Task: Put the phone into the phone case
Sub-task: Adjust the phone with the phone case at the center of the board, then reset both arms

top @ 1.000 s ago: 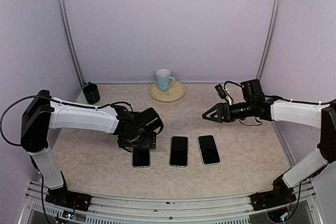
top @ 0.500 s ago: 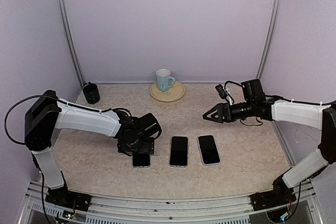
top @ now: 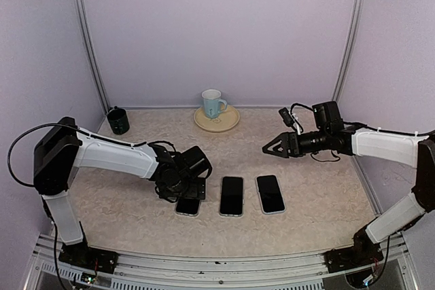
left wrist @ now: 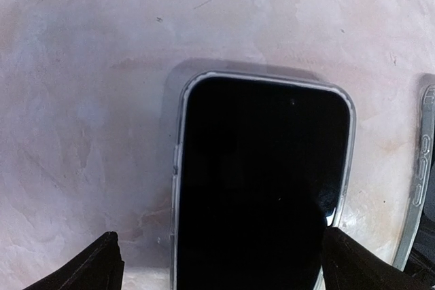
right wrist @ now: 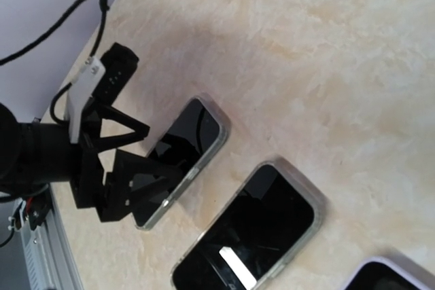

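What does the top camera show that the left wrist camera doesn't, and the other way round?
Only the top view shows the pale mug on its plate, the dark cup, the right hand open above the table, and the rightmost phone. Only the left wrist view shows, up close, the pale, clear-looking rim around the leftmost phone. Both show that phone, the middle phone beside it (only its edge in the wrist view), the tabletop, and the left hand open over the leftmost phone.

Left end effector (top: 189, 191) points down at lower centre-left, jaws spread wide; right end effector (top: 268, 148) hangs mid-right, seemingly open, aimed leftward.
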`<state>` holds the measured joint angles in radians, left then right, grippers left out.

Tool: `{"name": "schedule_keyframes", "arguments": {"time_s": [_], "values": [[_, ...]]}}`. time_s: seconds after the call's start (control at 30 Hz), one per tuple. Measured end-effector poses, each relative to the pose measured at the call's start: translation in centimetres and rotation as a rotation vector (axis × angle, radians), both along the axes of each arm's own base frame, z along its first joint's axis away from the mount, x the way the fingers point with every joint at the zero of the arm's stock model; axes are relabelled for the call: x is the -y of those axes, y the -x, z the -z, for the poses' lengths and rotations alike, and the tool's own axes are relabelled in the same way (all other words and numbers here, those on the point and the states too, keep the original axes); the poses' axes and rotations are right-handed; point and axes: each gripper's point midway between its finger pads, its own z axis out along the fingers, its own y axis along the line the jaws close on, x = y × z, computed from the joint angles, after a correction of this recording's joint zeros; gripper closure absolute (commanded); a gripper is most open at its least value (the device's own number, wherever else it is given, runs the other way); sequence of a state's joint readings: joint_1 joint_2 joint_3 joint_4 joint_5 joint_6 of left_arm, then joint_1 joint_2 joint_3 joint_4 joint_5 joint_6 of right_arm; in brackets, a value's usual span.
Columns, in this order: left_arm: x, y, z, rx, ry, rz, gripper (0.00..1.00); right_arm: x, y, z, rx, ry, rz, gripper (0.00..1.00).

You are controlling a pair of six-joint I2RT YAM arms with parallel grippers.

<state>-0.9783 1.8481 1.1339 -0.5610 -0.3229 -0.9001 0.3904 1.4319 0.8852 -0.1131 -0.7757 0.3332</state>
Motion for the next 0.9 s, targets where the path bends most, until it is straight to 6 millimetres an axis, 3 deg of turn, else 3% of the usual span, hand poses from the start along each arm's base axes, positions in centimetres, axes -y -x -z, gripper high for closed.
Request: {"name": "schedule_keyframes", "arguments": {"time_s": [0.23,0.43,0.63,0.9], "values": [[-0.7,-1.3,-1.4,0.069,-0.022,-0.035,0.01,-0.1,-0.2,-0.4,0.011,-0.004,0.000,0.00],[-0.9,-4.5,-7.5,0.252,0.030,-0.041,0.01,0.6,-1.2,0.1,0.061,0.057,0.037,0.00],[-1.9,-8.2,-13.7,0.477,0.103,-0.042,0.01,3.0,-3.6,1.6,0.148,0.223,0.177,0.00],[-4.0,-11.8,-17.5,0.661,0.109,-0.031,0.01,6.2,-6.0,1.6,0.249,0.372,0.341,0.00]]}}
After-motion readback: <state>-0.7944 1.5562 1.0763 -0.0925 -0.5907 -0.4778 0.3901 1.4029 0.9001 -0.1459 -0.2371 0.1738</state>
